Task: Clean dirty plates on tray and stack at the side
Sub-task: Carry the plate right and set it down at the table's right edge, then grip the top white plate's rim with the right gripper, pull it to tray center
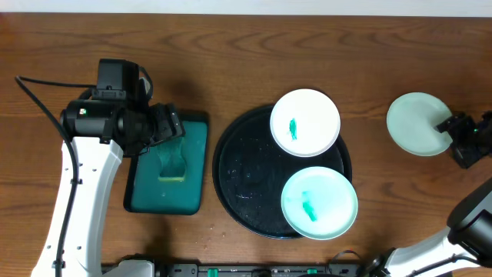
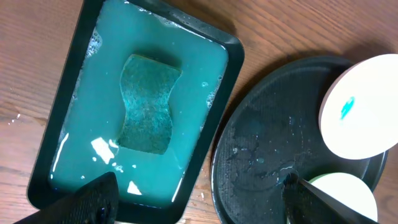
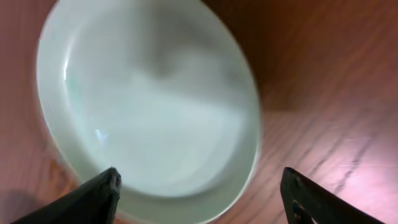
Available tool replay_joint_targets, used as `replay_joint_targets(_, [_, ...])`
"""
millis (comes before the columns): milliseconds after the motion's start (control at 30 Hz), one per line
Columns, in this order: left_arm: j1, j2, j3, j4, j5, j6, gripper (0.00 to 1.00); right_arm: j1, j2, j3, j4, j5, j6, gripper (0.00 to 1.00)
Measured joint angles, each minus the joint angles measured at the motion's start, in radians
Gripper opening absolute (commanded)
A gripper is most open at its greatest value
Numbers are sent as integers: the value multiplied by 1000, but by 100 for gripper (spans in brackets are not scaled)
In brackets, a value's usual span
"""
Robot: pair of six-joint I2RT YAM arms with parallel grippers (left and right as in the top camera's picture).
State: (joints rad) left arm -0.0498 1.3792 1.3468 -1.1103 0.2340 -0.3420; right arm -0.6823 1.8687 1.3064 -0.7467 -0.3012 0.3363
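Right now the large round black tray (image 1: 246, 173) with a raised rim holds two round white plates (image 1: 315, 108) (image 1: 330, 192), each smeared green at centre, while a third, clean white plate (image 1: 413, 123) lies apart on the brown wooden table (image 1: 231, 46) beneath my right gripper (image 3: 199, 186), whose jaws stand wide, gripping nothing. My left gripper (image 2: 199, 186), likewise spread and empty, hangs over the small rectangular dark-green tray (image 1: 205, 165) of teal foamy water (image 2: 81, 124), where a green sponge (image 2: 148, 102) lies.
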Motion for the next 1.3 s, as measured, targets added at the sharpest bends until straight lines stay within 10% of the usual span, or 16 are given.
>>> replay_joint_targets(400, [0,0,0,0,0,3,84,331,-236,40,-76,-73,-142,99])
replay_joint_targets(733, [0,0,0,-3,0,3,84,574,-90,40,-111,-65,-167,77])
replay_joint_targets(1300, [0,0,0,-18,0,33,84,711,-68,39,-144,146,-33,82])
